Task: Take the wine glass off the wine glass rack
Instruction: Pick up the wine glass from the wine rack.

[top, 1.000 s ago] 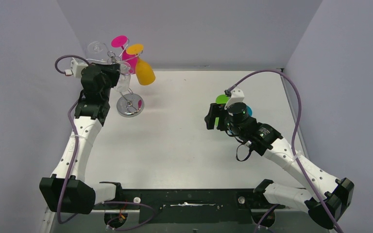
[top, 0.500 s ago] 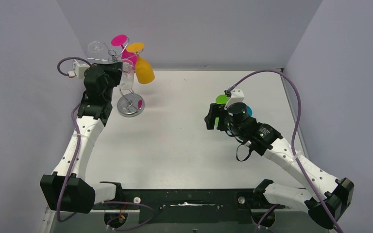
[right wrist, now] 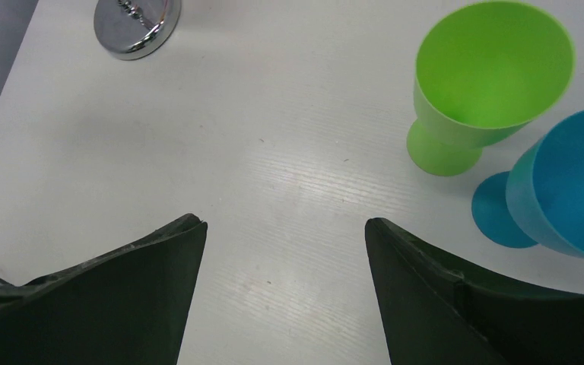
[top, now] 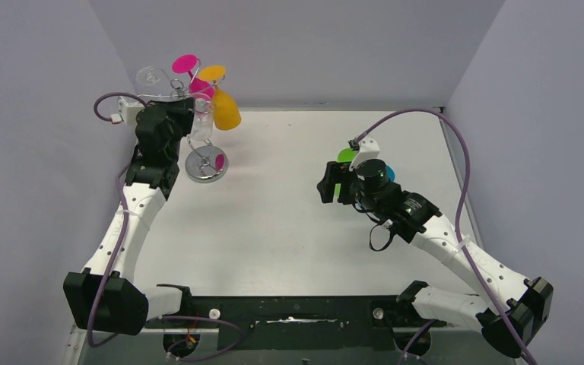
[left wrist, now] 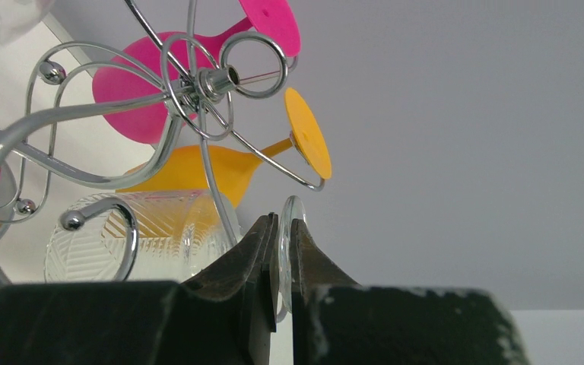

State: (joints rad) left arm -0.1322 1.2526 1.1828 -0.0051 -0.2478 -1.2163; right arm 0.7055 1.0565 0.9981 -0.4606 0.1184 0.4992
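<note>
We see a white surface (top: 289, 228) boxed in by plain grey walls (top: 312, 46). At the upper left of the top view stands the wire rack (top: 205, 164), with a pink glass (left wrist: 144, 84) and an orange glass (left wrist: 205, 171) hanging from it. Our left tool (left wrist: 283, 228) is pinched tight on the thin foot of the clear wine glass (left wrist: 137, 243), which lies sideways among the rack's curled arms. Our right tool (right wrist: 281, 224) hangs wide open and empty above the surface, near a green cup (right wrist: 487, 84) and a blue cup (right wrist: 570, 182).
</note>
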